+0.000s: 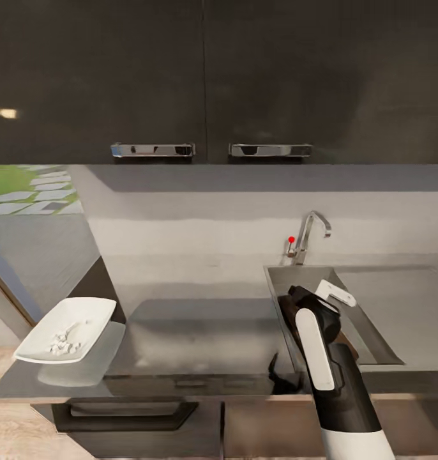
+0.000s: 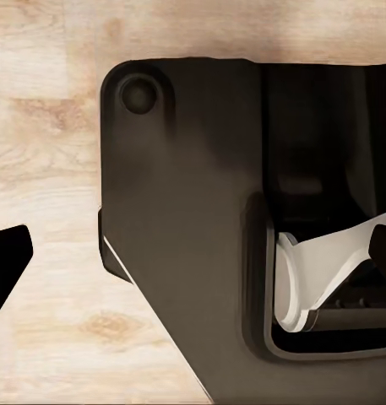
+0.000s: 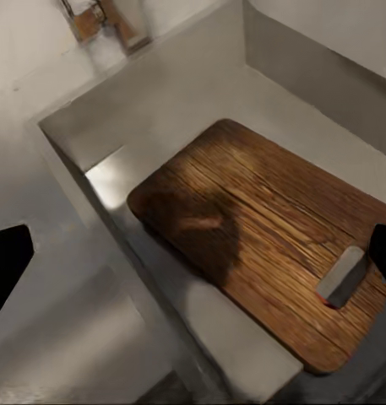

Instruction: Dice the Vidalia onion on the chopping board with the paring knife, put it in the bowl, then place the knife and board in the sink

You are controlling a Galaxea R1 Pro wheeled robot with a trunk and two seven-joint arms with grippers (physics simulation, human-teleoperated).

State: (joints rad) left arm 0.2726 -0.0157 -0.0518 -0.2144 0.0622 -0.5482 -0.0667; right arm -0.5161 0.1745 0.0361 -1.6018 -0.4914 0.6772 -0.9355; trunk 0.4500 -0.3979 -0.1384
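Dark wall cabinets (image 1: pixel 206 76) hang above my grey desk (image 1: pixel 200 332), which runs from left to right below them. The sink (image 1: pixel 372 300) is set into the right part of the desk, with the tap (image 1: pixel 311 233) at its far edge. My right arm (image 1: pixel 327 358) reaches over the sink's near left corner. The chopping board (image 3: pixel 269 236) lies inside the sink, and a small grey piece with a red edge (image 3: pixel 343 277) rests on its top. My right tool (image 3: pixel 193 253) hangs above the board, spread wide, gripping nothing. The bowl (image 1: pixel 67 329) sits at the desk's left end, holding pale onion bits (image 1: pixel 64 340). My left tool (image 2: pixel 193 253) is over wooden floor (image 2: pixel 49 169), also spread and unloaded.
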